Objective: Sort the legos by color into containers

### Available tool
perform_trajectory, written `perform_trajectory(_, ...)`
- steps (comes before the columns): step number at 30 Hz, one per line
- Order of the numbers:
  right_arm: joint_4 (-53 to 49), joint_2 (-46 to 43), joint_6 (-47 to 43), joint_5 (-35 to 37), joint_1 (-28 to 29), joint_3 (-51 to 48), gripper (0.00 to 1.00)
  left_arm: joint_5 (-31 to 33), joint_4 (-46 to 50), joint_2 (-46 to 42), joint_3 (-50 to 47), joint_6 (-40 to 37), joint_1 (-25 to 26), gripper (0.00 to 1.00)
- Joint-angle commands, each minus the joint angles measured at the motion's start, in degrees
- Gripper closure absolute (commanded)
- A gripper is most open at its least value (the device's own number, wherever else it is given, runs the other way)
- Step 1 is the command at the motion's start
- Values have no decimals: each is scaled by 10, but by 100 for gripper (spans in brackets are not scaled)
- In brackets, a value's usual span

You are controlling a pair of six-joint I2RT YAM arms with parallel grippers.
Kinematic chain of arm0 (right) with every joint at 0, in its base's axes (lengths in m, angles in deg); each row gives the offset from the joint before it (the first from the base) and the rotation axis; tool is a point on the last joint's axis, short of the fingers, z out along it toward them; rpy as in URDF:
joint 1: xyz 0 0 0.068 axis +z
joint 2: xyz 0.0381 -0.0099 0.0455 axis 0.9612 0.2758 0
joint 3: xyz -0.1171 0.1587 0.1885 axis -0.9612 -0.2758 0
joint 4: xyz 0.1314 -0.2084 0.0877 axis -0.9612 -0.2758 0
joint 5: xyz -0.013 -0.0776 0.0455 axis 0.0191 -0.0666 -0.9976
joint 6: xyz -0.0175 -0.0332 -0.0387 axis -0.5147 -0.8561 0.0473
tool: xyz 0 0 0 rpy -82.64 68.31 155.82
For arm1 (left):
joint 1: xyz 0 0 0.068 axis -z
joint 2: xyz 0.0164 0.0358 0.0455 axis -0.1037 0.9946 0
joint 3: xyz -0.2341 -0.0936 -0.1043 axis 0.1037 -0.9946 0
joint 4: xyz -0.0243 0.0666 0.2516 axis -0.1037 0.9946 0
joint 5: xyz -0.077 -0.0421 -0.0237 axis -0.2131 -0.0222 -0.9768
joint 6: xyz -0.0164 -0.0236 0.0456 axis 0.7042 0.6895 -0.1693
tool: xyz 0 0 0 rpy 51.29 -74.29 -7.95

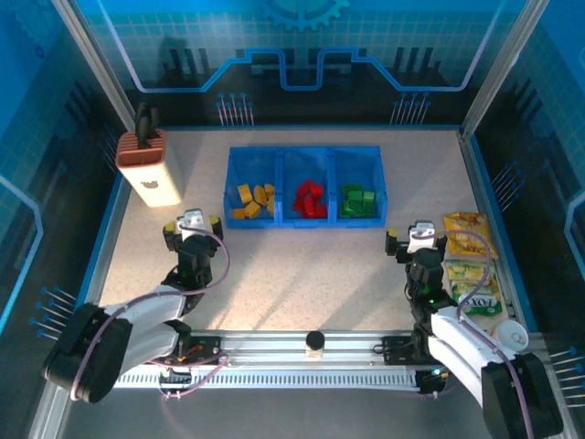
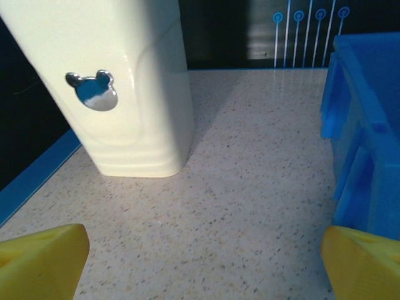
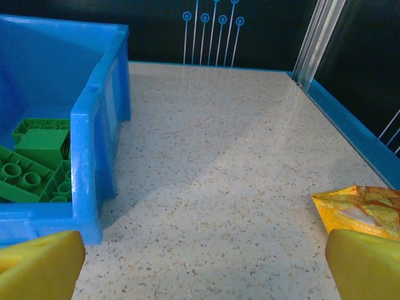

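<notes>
Plainly, the legos (image 1: 311, 198) all lie inside the containers (image 1: 304, 152), three adjoining compartments of one translucent blue bin: yellow-orange bricks (image 1: 253, 203) on the left, red bricks (image 1: 311, 187) in the middle, green bricks (image 1: 358, 201) on the right. By my reckoning the sorting looks finished.

My left gripper (image 1: 192, 222) hangs low over the speckled table (image 1: 302, 274), near the white and brown box (image 1: 149, 174). Its yellow fingers (image 2: 37, 259) are spread wide and hold nothing. My right gripper (image 1: 416, 236) hovers between the bin and the snack packets (image 1: 473, 265), likewise spread and empty.

I judge the bricks light, rigid and hard, with glossy, rather slippery faces, and not fragile. Their studded tops would give poor purchase, so I'd pinch one squarely across its two flat side walls, lest it squirt out.

The bin's walls look like thin, smooth moulded plastic, low enough to reach over. The packets look crinkly and soft.
</notes>
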Motion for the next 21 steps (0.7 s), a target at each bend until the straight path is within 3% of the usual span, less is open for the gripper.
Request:
perform_trajectory(1,127,32,-6,-20,-16,-9,0,-59,-126,44,-9,-10,-23,3)
perform_trajectory(5,219,110,-10,-32,-24,-9,0,-83,-232,116,-9,-14,-40,3)
perform_trajectory(13,428,279,-10,-54,-24,-13,0,-108,-303,152,-25,-18,-64,1)
perform_trajectory(17,441,334,-24,-69,-25,10,0,-134,-344,222,-13,8,-100,1)
perform_trajectory(21,431,409,-58,-120,-20,57,0,-183,-344,228,-11,-10,-101,1)
